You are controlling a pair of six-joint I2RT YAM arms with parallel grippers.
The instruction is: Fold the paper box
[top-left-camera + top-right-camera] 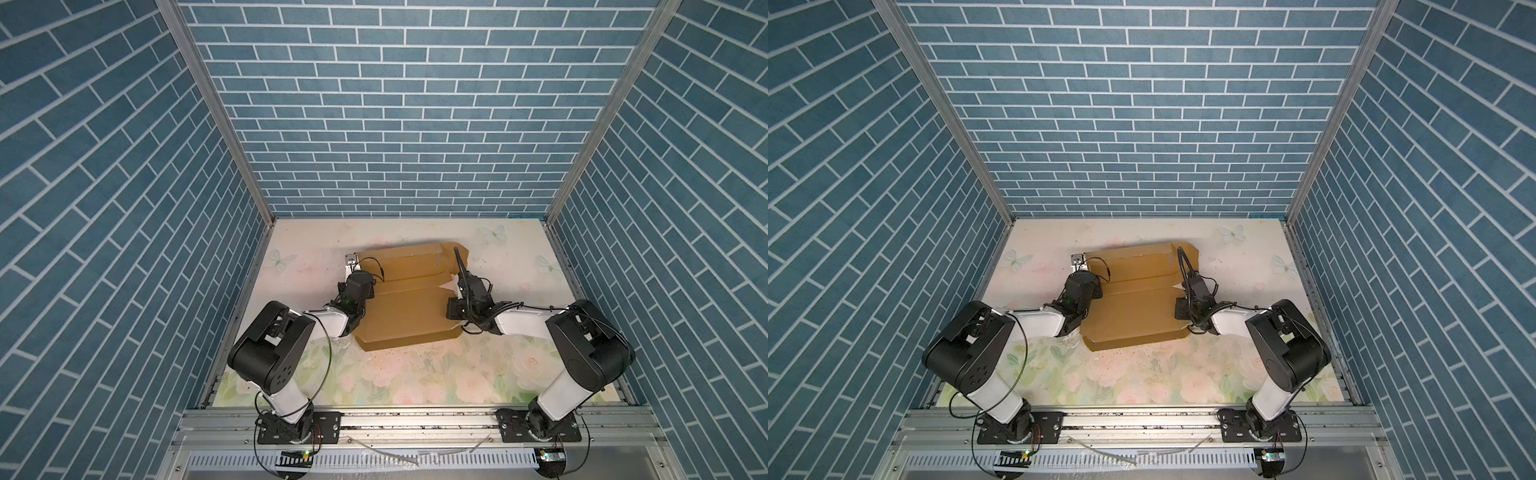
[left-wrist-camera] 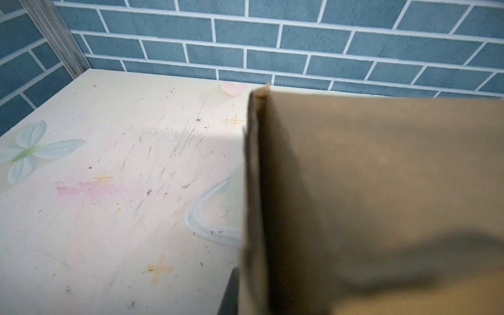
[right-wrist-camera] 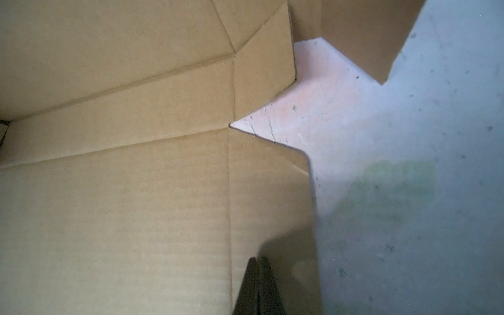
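Observation:
The paper box [image 1: 407, 316] [image 1: 1129, 316] is a brown creased cardboard piece lying mid-table in both top views, its rear panel tilted up. My left gripper [image 1: 353, 270] [image 1: 1077, 266] is at the box's left rear edge. In the left wrist view a raised flap [image 2: 381, 191] stands edge-on in the left gripper [image 2: 245, 289]. Only one dark finger [image 2: 230, 294] shows beside it. My right gripper [image 1: 453, 308] [image 1: 1181, 309] is shut with nothing between its fingers. It hovers over the right side flap [image 3: 270, 191], near the notch; I cannot tell whether it touches.
The floral table top [image 1: 415, 374] is walled by blue brick panels [image 1: 395, 124] at the back and on both sides. An aluminium rail [image 1: 415, 424] with both arm bases runs along the front. The box's rear edge lies a short way from the back wall.

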